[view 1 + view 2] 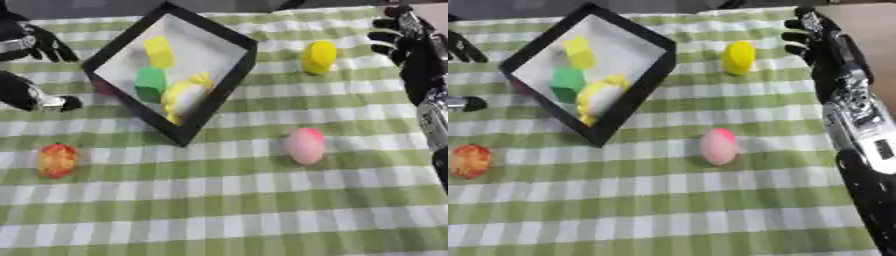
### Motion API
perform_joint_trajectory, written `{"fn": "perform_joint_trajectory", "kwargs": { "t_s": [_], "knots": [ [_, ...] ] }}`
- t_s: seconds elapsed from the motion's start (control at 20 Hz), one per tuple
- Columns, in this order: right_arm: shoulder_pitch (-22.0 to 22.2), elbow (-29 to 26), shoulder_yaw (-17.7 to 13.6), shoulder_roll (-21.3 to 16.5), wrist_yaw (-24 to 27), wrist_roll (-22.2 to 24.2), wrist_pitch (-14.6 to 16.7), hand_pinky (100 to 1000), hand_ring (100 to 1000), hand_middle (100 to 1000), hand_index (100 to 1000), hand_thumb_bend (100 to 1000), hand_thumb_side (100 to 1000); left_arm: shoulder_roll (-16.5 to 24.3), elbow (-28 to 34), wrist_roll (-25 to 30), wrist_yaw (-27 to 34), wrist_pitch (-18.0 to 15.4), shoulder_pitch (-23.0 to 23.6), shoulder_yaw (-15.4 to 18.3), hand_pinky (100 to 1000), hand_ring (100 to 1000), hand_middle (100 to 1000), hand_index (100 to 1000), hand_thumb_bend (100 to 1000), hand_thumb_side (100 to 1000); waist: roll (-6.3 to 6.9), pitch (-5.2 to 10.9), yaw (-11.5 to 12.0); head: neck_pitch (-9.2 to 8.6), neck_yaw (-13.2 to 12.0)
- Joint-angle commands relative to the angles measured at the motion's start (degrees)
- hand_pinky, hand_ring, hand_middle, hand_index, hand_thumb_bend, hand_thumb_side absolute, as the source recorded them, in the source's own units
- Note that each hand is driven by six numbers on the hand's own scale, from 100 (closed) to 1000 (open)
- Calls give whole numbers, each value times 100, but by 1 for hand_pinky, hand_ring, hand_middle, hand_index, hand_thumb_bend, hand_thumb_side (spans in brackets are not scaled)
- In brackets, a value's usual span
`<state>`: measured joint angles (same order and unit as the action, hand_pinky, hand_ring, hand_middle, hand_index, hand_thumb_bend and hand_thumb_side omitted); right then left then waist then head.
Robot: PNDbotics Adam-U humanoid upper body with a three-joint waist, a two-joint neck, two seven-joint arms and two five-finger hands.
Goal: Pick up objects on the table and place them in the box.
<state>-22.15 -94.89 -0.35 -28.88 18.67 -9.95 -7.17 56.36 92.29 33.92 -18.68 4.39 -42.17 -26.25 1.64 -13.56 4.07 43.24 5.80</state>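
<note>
Right hand (820, 37) upper right, fingers spread, empty. Yellow object (738, 58) just left of it, outside black box (229, 82); likely light, rigid, smooth (may roll), so grasp across middle. Left hand (39, 42) upper left, relaxed.

Black hand (820, 37); silver forearm (859, 117)

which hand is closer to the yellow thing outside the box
Right. The right hand hovers just right of the yellow object; the left hand is far off, beyond the box.

One box (219, 95), six coloured objects (304, 145), two hands (820, 35).
</note>
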Motion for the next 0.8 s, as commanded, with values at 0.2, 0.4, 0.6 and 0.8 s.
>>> {"fn": "perform_joint_trajectory", "kwargs": {
  "t_s": [0.2,0.4,0.6,0.8],
  "knots": [
    [-99,-149,-45,-169,-45,-3,17,841,805,762,868,100,754,1030,957,212,409,527,686,384,807,800,760,843,532,511,-55,167,-30,-12,-137],
    [-109,-186,-37,-160,-170,-5,50,842,809,766,869,100,740,1249,1600,334,337,921,1329,552,809,805,765,848,553,500,-76,157,-67,-18,-266],
    [-129,-200,-16,-136,-255,-15,80,842,815,770,870,100,737,1338,2150,402,238,1292,1943,715,810,808,768,851,557,517,-82,152,-115,-16,-350],
    [-164,-190,29,-86,-262,16,60,841,812,768,869,100,740,1299,2226,282,201,1359,2458,775,807,804,763,849,548,527,-87,155,-204,-22,-449]
  ]
}}
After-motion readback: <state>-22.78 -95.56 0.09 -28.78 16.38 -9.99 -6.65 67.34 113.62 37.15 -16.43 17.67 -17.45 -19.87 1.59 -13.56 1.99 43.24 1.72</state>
